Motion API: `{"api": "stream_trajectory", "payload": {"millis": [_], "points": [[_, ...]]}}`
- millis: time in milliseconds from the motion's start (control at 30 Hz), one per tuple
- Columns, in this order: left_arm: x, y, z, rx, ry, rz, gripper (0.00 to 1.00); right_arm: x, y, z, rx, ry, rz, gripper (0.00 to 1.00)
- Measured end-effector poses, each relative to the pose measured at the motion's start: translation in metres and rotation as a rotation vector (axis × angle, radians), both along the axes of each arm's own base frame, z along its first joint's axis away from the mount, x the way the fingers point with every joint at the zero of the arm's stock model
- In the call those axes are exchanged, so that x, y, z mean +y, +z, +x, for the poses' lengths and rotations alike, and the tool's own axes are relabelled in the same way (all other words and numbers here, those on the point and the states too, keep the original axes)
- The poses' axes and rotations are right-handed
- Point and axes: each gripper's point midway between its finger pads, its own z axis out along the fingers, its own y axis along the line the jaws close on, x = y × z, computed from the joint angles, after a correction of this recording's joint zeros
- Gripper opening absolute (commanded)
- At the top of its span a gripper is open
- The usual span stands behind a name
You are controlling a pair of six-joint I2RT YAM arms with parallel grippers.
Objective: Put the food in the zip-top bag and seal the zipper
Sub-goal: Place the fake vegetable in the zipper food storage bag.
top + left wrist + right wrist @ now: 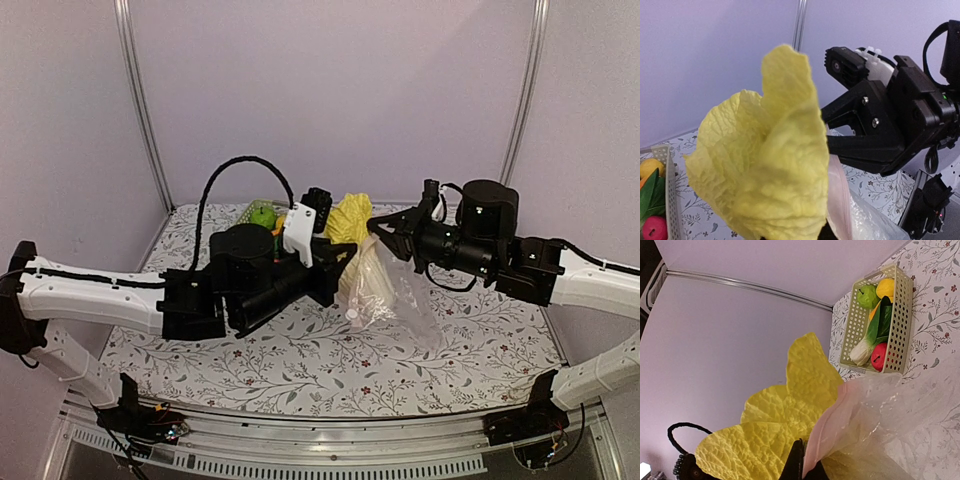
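Note:
A yellow leafy cabbage (pixel 350 216) stands upright above the table's middle, and my left gripper (pixel 337 262) is shut on its lower part. Its leaves (pixel 775 165) hide my left jaws in the left wrist view. The clear zip-top bag (pixel 392 292) hangs around its lower end. My right gripper (pixel 807 467) is shut on the bag's mouth edge, at the pink zipper strip (pixel 829 430). The cabbage's pale lower end shows through the plastic. The rest of the food, a green apple (pixel 867 296), a yellow fruit (pixel 886 288), a dark green vegetable (pixel 881 320) and a red fruit (pixel 880 356), lies in the basket.
The pale green lattice basket (pixel 247 214) stands at the back of the flowered tablecloth, left of the cabbage. Metal frame posts (pixel 140 100) rise at both back corners. The two arms meet over the table's middle, with the right gripper (pixel 875 125) close to my left wrist camera.

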Motion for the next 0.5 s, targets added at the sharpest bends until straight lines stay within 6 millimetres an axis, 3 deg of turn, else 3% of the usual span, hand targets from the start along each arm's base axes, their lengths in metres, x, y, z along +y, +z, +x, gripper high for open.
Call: {"api": "stream_trajectory", "payload": {"millis": [300,500], "points": [[-0.009,-0.010,-0.016,0.115,-0.163,0.048,0.00,-0.001,0.000,0.000,-0.036,0.004,-0.034,0.00],[-0.008,-0.013,-0.012,0.203,-0.254,0.038,0.01,0.005,0.000,-0.005,-0.071,0.062,-0.092,0.00]]}}
